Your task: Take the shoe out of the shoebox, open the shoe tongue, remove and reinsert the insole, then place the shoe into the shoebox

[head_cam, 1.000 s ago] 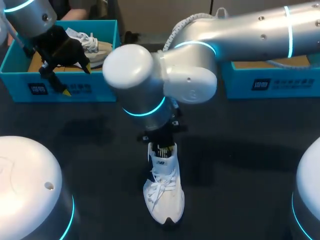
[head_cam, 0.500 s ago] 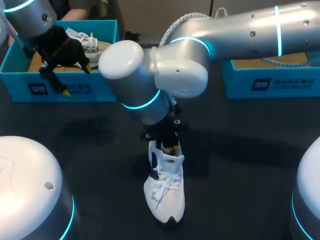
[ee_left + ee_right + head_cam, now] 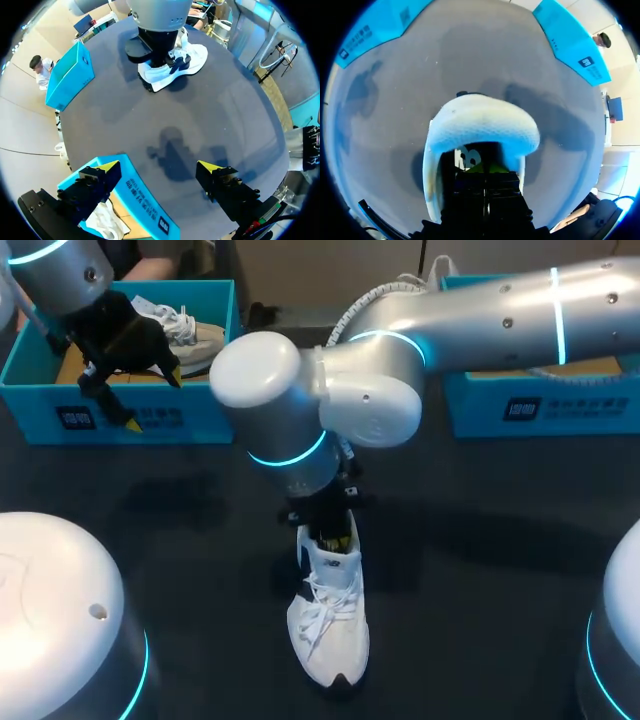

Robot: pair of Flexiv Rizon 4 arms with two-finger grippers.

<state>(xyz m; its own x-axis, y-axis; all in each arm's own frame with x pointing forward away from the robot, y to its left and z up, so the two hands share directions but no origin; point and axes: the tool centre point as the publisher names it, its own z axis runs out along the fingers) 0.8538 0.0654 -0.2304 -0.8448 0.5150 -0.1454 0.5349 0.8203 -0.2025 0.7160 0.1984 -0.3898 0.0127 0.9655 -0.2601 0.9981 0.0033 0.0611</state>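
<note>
The white shoe is already out of its box and stands on the dark matte desk. The right pincer is sunk into its opening, behind the thick, foam-padded heel collar. That suggests tongue or insole work, with reinsertion and boxing left. Whether that pincer grips anything, I cannot tell. The left pincer hangs spread wide and holds nothing. The teal cardboard shoebox is just beneath it, and the shoe is well ahead.
</note>
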